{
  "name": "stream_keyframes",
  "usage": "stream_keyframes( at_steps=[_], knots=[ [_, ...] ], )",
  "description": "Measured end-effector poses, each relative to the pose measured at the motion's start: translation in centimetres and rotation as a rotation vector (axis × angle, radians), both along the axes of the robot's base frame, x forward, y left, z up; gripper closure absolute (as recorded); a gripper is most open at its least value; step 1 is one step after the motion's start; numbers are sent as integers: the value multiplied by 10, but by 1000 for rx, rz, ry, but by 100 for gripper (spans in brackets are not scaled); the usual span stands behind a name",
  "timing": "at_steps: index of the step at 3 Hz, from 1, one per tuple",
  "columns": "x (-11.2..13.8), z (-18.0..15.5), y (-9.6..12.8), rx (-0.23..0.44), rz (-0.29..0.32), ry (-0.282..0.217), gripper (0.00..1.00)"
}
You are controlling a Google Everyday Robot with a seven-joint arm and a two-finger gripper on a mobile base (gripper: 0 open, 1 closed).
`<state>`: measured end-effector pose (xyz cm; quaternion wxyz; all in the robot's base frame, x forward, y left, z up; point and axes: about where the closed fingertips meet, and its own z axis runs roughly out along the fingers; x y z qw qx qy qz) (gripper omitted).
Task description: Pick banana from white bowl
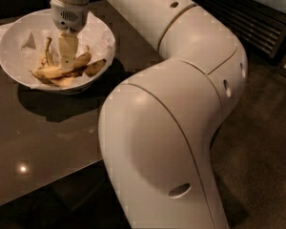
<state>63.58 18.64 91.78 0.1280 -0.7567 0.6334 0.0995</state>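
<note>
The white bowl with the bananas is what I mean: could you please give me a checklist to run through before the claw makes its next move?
1. Claw in position: ok, it points down inside the white bowl, right at the bananas.
2. Bananas present: ok, several lie together on the paper lining, towards the near side.
3. Bowl steady: ok, it stands upright on the table.
4. Banana held by the claw: cannot tell.
5. Other items in the bowl that might get in the way: ok, only bananas and paper show.
</note>
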Motion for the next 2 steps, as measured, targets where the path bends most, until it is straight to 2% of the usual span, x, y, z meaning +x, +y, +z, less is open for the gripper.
stream_keyframes(
  at_steps=[2],
  knots=[
    [1,-13,1,-11,27,11,42]
  ],
)
